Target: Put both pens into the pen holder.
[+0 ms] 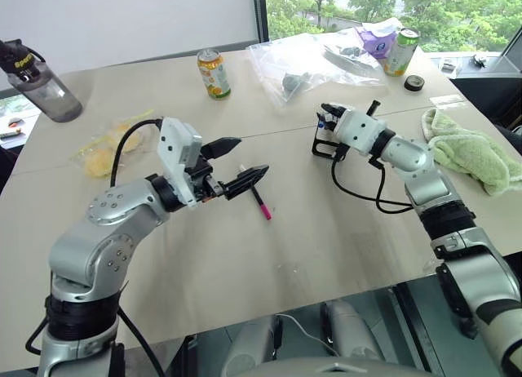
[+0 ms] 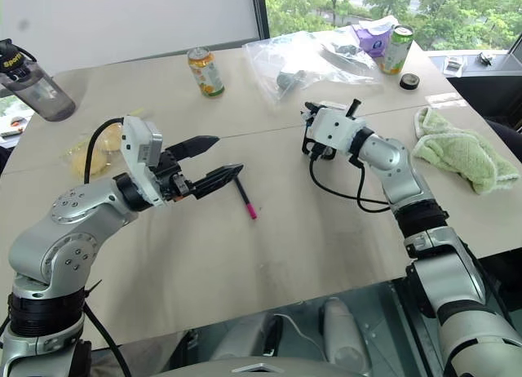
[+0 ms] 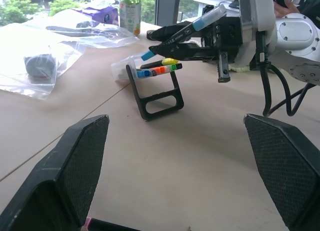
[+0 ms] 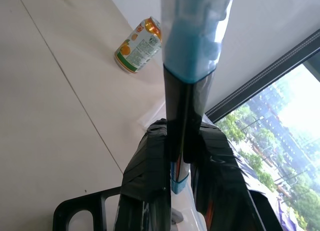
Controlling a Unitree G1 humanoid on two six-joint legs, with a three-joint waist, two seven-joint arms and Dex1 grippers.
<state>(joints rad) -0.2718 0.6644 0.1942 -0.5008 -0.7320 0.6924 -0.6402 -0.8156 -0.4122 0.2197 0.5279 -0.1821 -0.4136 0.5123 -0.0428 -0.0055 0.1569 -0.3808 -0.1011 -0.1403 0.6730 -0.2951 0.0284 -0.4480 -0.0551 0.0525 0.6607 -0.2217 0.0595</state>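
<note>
Two arms over a beige table (image 1: 326,255). The left gripper (image 1: 241,161) hovers above the table with its two black fingers (image 3: 75,166) spread wide and nothing between them. The pink-ended pen (image 1: 261,204) lies flat on the table just under and beside the lower fingertip, at about 5 o'clock from it, its pink end toward the near edge. The right gripper (image 3: 167,41) has its fingers clamped on the blue-ended pen (image 3: 192,28), which is held just above the pen holder (image 3: 157,88); whether the pen touches the holder cannot be told. The holder stands on the table at about 2 o'clock from the pink-ended pen, well apart from it, with a row of short coloured markers (image 3: 157,70) at its top. An orange drink can (image 1: 214,73) stands at 11 o'clock from the holder, and a green towel (image 1: 473,153) lies at its 3 o'clock.
</note>
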